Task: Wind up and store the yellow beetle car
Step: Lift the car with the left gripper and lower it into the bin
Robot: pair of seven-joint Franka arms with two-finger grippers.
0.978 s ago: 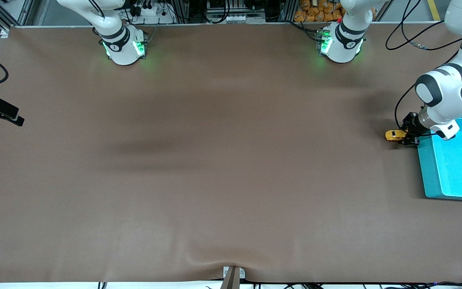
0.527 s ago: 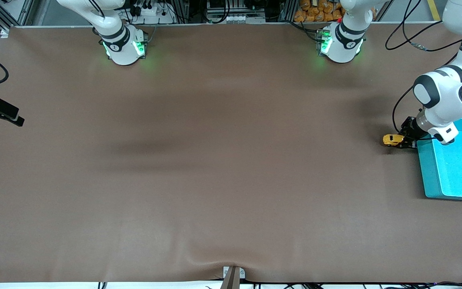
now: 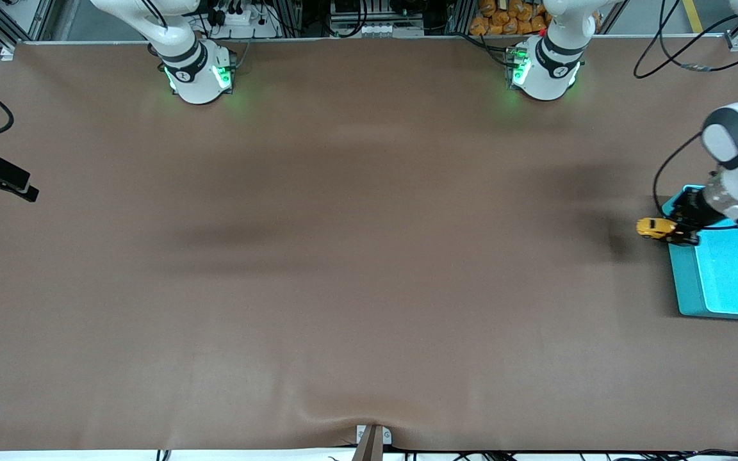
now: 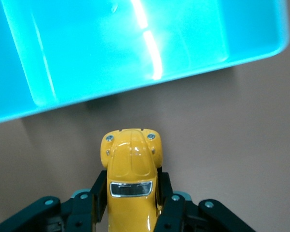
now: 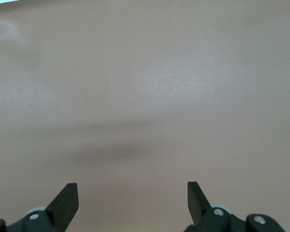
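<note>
Left gripper [image 3: 678, 234] carried yellow beetle car [image 3: 656, 228] to turquoise bin [image 3: 683, 282] rim, fingers pinching; right gripper [image 5: 131, 200] fingers spread

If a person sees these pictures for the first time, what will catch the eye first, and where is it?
First the yellow beetle car, bright against the brown table, clamped in the left gripper in the air just beside the turquoise bin at the left arm's end of the table. The right gripper waits open over bare table.
</note>
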